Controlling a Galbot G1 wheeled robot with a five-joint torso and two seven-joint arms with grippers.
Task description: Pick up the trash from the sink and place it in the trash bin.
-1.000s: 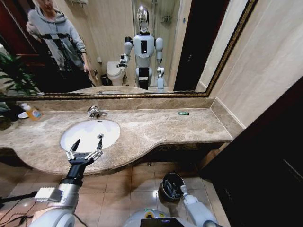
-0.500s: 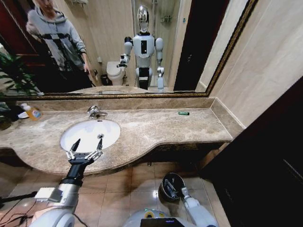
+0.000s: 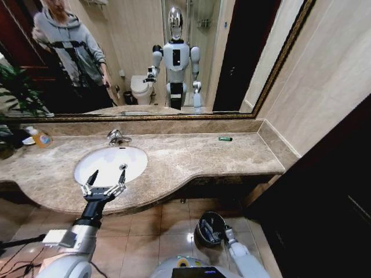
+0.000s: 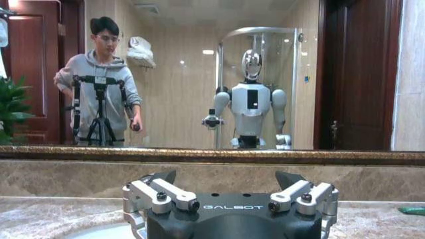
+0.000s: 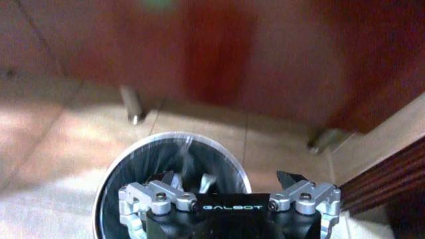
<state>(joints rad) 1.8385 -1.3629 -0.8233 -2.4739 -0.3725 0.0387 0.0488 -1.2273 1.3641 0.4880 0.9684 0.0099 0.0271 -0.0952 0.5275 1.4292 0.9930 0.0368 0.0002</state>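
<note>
Right wrist view — right pincer (image 5: 229,180) over trash bin (image 5: 126,164)

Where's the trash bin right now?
The trash bin sits on the tiled floor below the countertop's front edge, on the robot's right in the head view, with the right tool open directly over its metal rim.

gilt-framed mirror (image 3: 116,58), beige tiled wall (image 3: 324,75), tiled floor (image 3: 151,226), dark door (image 3: 330,202)

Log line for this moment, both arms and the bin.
left gripper: open, over sink front rim | right gripper: open, above trash bin on floor | green tube: on countertop
</note>
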